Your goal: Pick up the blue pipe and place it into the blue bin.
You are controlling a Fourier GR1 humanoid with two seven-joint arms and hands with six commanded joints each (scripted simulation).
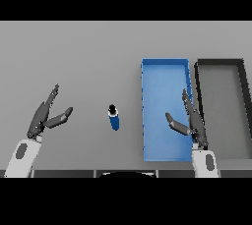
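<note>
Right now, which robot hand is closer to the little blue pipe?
It's nearly a tie, with the left hand a bit closer. It's open on the blue pipe's left side; the right hand is open over the blue bin, on the pipe's right.

One pipe (114,117) stands left of the blue bin (165,67). Two bins in all: the blue one and one dark bin (220,63) just right of it. Two hands: one (45,117) left of the blue bin, one (191,123) over its right edge.

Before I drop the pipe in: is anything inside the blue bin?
The blue bin shows only bare blue floor. The right robot hand hangs over its right edge, hiding a strip there. The blue pipe stands outside, to its left.
</note>
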